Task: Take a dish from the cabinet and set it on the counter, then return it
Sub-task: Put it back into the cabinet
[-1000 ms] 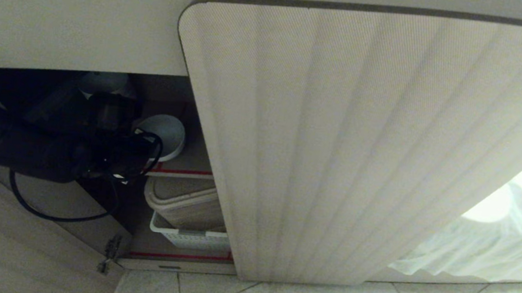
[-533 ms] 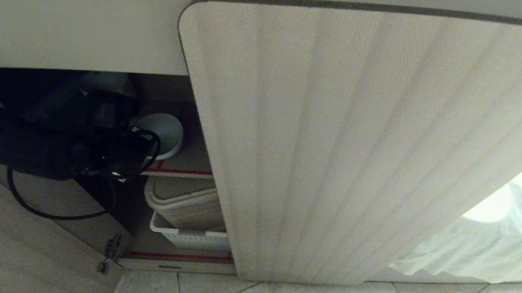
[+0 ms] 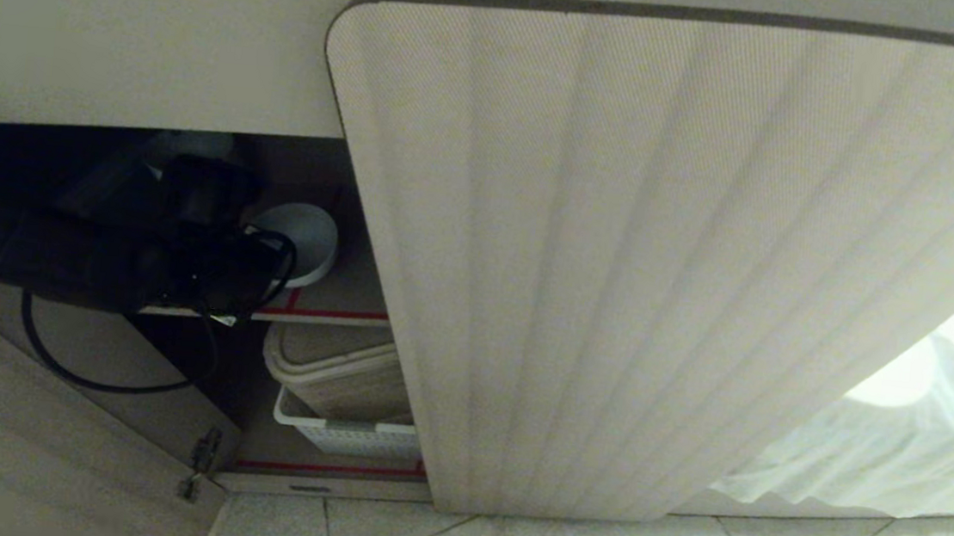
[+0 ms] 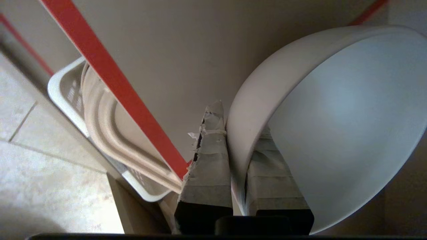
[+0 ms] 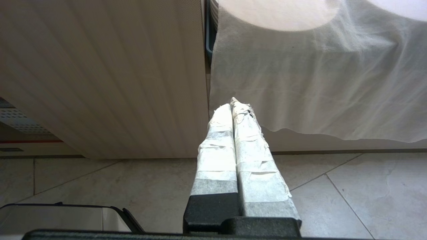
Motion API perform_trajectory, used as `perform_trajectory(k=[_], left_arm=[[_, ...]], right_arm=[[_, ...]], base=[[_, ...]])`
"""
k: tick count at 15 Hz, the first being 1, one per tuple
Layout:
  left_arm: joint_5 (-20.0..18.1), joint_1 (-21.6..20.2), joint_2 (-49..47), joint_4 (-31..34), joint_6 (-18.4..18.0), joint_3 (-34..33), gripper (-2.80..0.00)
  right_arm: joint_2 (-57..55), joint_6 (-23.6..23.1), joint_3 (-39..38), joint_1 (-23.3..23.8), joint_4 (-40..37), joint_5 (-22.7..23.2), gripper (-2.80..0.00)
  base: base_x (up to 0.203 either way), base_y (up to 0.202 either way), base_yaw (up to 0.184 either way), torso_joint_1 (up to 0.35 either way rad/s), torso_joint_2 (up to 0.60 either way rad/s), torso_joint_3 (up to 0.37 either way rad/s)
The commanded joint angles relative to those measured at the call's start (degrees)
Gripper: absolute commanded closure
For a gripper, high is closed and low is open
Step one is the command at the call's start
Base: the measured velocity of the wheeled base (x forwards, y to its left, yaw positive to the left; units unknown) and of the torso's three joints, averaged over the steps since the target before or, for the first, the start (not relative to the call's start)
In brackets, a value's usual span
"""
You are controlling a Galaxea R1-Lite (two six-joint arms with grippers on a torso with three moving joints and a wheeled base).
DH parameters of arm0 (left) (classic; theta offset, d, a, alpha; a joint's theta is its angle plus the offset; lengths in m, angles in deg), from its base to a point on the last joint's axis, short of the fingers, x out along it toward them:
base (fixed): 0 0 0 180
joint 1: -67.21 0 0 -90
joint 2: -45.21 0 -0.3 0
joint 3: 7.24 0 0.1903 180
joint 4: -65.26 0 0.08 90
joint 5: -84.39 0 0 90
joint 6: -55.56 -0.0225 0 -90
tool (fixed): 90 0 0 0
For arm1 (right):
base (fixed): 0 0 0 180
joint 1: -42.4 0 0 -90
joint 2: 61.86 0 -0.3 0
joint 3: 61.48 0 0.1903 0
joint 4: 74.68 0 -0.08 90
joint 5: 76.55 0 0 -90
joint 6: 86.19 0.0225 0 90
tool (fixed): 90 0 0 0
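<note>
narrow cabinet (image 3: 313,167) opening beside the shut fluted door (image 3: 659,258), left arm (image 3: 55,257) filling the gap

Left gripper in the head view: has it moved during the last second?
Yes, slightly upward. The left gripper, shut on the dish, now uncovers more of the red tape edge below it.

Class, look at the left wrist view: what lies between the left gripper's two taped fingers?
The wall of the small white round bowl lies between the left gripper's fingers, which pinch its rim.
</note>
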Motion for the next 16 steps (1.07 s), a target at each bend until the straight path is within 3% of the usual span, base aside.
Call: perform_trajectory(k=[1, 5, 13, 16], left_arm=[[0.1, 0.0, -1.0, 3.1, 1.3, 2.4, 0.0], [-1.3, 0.0, -2.2, 8.5, 4.4, 5.1, 0.0], [-3.8, 0.0, -3.1, 9.1, 10.1, 5.1, 0.0], [-3.9, 0.0, -3.1, 9.0, 10.6, 5.2, 0.0]], right_arm=[[0.0, 0.0, 0.0, 0.0, 0.0, 0.0, 0.0], [0.0, 0.0, 0.0, 0.0, 0.0, 0.0, 0.0], [0.0, 0.0, 0.0, 0.0, 0.0, 0.0, 0.0], [0.0, 0.0, 0.0, 0.0, 0.0, 0.0, 0.0]], base=[[0.0, 0.0, 0.0, 0.0, 0.0, 0.0], [0.0, 0.0, 0.0, 0.0, 0.0, 0.0], [0.0, 0.0, 0.0, 0.0, 0.0, 0.0], [0.0, 0.0, 0.0, 0.0, 0.0, 0.0]])
